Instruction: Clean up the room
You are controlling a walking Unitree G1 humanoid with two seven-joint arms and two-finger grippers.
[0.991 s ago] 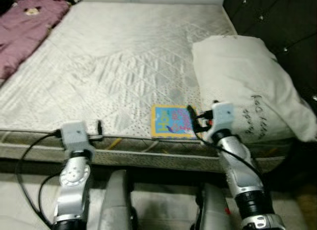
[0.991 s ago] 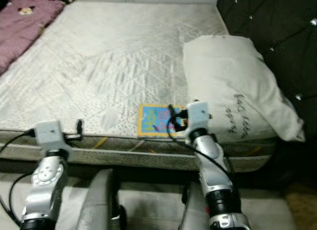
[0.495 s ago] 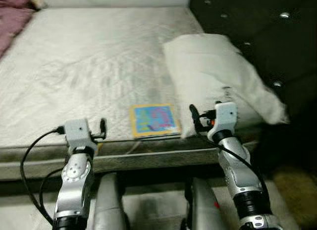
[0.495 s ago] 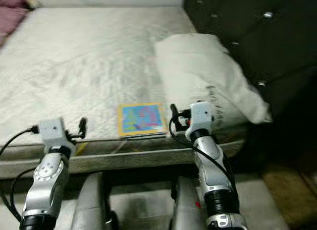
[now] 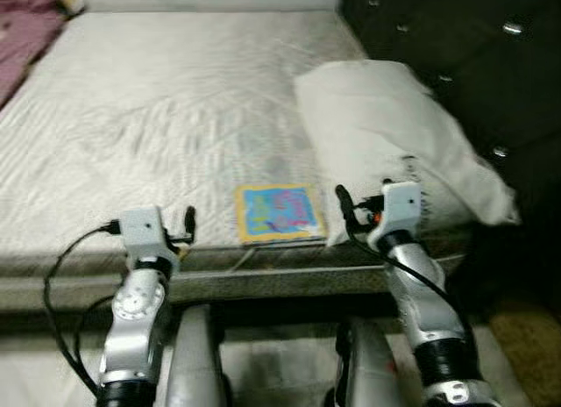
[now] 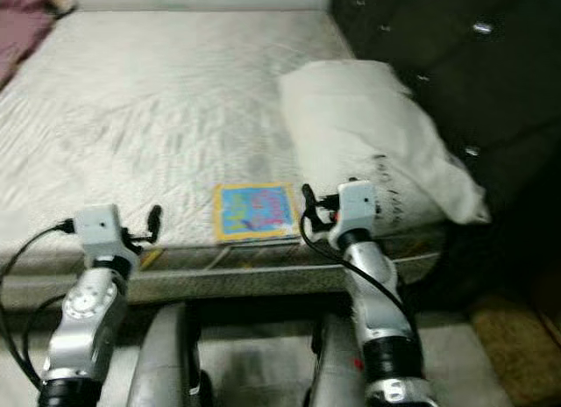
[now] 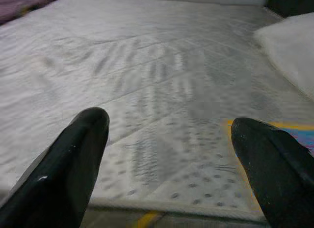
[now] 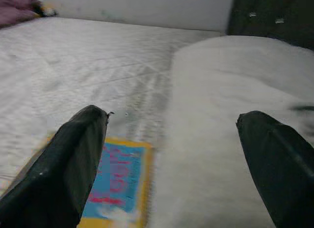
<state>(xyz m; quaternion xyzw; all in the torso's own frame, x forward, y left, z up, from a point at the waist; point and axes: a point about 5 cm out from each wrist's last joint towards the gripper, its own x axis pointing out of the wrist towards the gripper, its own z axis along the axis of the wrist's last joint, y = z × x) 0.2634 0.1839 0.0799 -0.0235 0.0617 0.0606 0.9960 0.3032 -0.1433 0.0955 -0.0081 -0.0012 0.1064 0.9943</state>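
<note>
A thin, bright picture book with a yellow border and a blue cover (image 5: 279, 212) is seen lying flat on the big white quilted mattress (image 5: 175, 109), right at its front edge and just beside the plump white pillow (image 5: 394, 135). It looks like the thing to be tidied away, since it is the one loose item on the bed near the robot. The right gripper (image 8: 171, 154) is held low over the mattress edge, with its two black fingers (image 8: 73, 159) spread wide apart and nothing between them — the book is seen past one finger and the pillow past the other. It is probably held this way so that the book can be reached next. The left gripper (image 7: 171, 159) is held over the bare mattress, well to the left of the book, and its fingers are spread wide too, with nothing in them. A purple blanket (image 5: 26, 39) is bunched at the far left corner. Because the book is flat and thin, it may be hard to pick up — a finger would need to be slid under its edge.
</note>
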